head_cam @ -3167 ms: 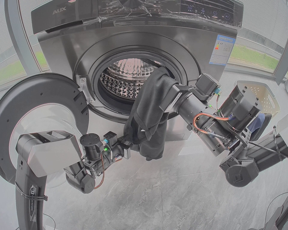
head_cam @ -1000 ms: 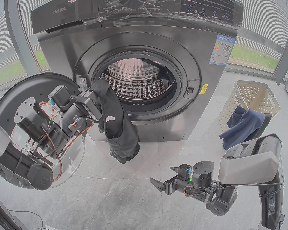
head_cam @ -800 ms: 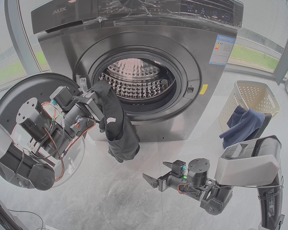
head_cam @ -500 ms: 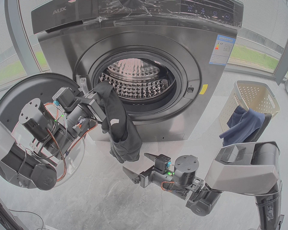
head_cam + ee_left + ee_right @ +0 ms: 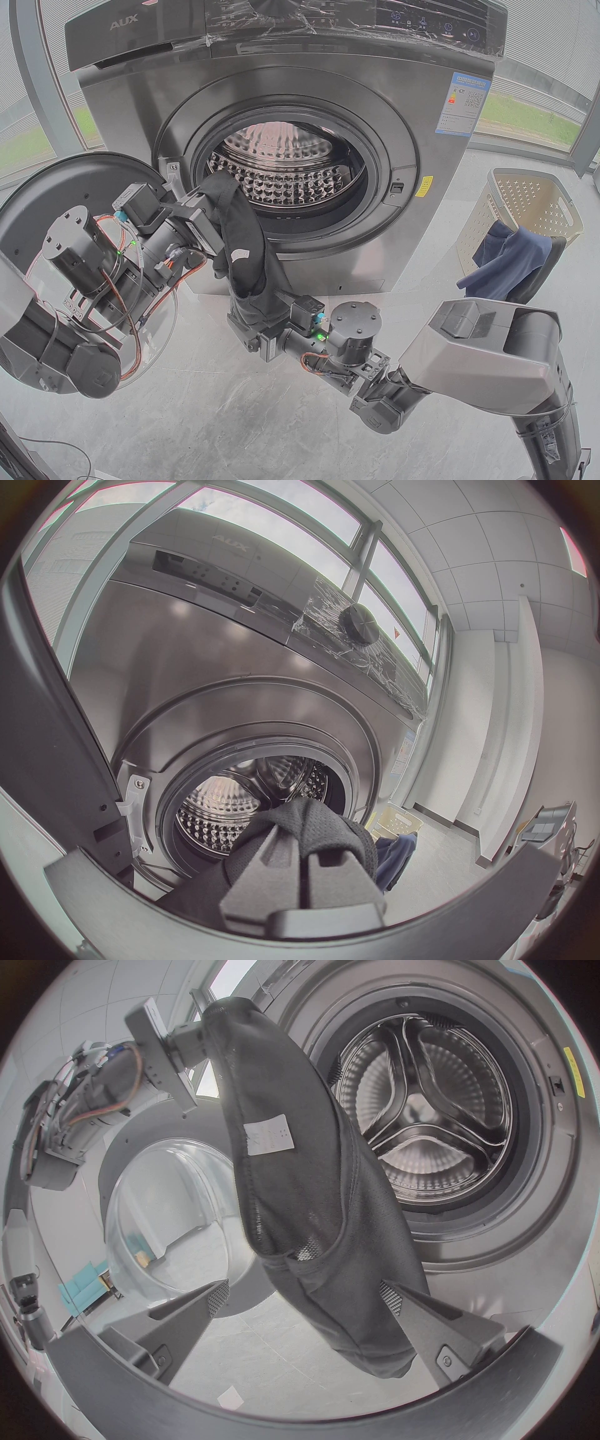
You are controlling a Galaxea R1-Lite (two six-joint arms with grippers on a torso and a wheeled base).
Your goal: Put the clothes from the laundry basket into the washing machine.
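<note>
- While the right gripper (image 5: 302,1288) stands wide open with the hanging tail of the dark garment (image 5: 247,250) between its fingers, it has hold of nothing. Closing too low would likely catch only the hem, which could slip out.
- Above it, the left gripper (image 5: 304,861) is clamped on the garment's top fold. Letting go too early would probably drop the garment to the floor (image 5: 250,425).
- Just beyond the left gripper gapes the drum (image 5: 284,162); trailing cloth could snag on its rim.
- The right wrist view shows the jaws spread either side of the cloth, a relation the head view leaves unclear.
- Well beyond the right gripper, the laundry basket (image 5: 544,200) has a blue garment (image 5: 509,262) draped over its edge.
</note>
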